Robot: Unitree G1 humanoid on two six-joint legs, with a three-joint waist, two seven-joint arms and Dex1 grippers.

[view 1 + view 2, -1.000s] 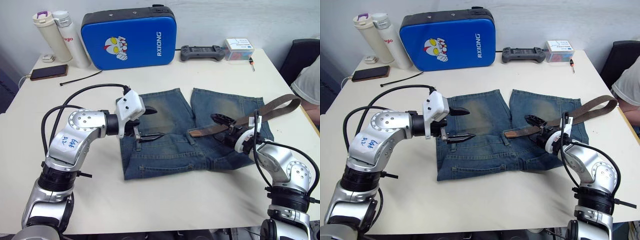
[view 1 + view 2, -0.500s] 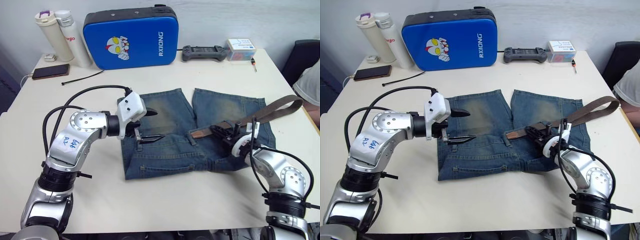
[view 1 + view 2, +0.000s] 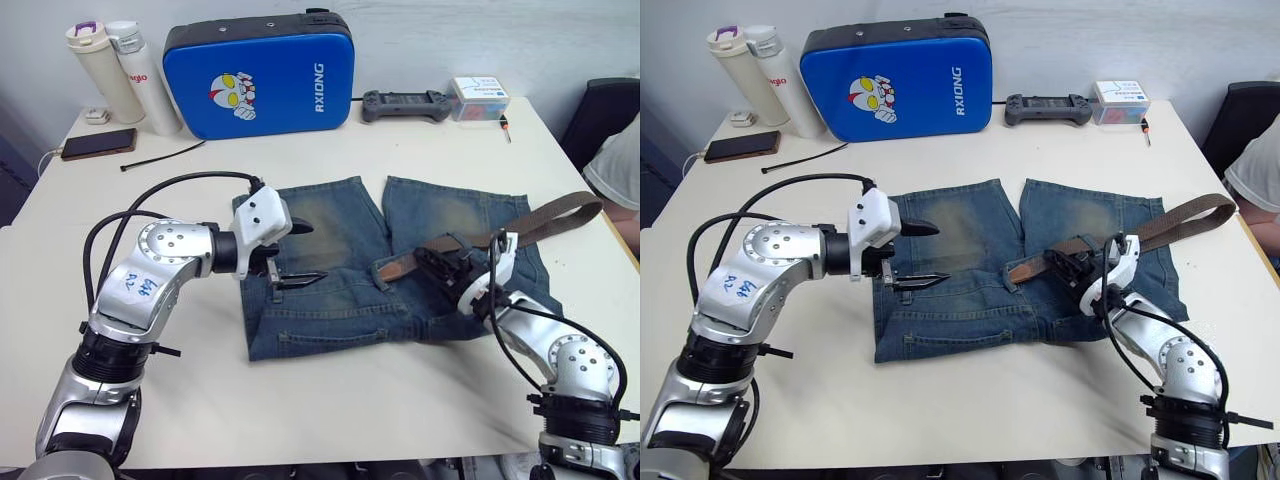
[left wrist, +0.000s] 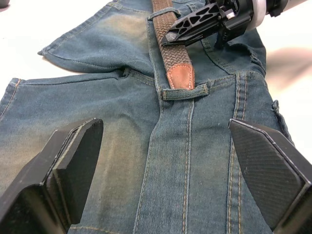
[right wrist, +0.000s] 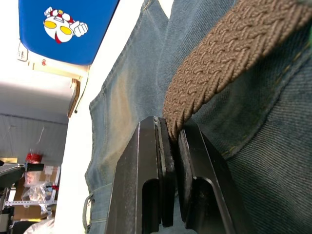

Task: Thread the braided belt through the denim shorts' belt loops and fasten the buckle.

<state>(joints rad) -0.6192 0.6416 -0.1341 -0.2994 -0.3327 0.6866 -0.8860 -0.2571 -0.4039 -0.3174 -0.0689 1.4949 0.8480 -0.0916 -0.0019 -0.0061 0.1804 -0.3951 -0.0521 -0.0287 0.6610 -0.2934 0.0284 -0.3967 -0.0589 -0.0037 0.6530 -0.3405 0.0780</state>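
The denim shorts [image 3: 330, 310] lie flat in the middle of the table. The braided belt [image 3: 545, 215] runs from the table's right edge across the waistband. Its tan tip [image 4: 179, 77] rests against one of the belt loops [image 4: 185, 91], and another loop [image 4: 163, 11] crosses the strap behind it. My right gripper [image 3: 440, 262] is shut on the belt [image 5: 219, 58] a short way back from the tip. My left gripper [image 3: 305, 252] hovers open over the left leg, its fingers [image 4: 63, 165] wide apart and facing the tip. The buckle is out of view.
At the back stand a bright blue case [image 3: 258, 75], two bottles [image 3: 100, 70], a phone [image 3: 97, 144], a thin black cable [image 3: 165, 155], a game controller [image 3: 405, 105] and a small box [image 3: 478, 98]. A person's sleeve [image 3: 622, 170] shows at the right edge.
My right gripper has closed on the belt and shifted slightly left along the waistband. The left arm has stayed in place.
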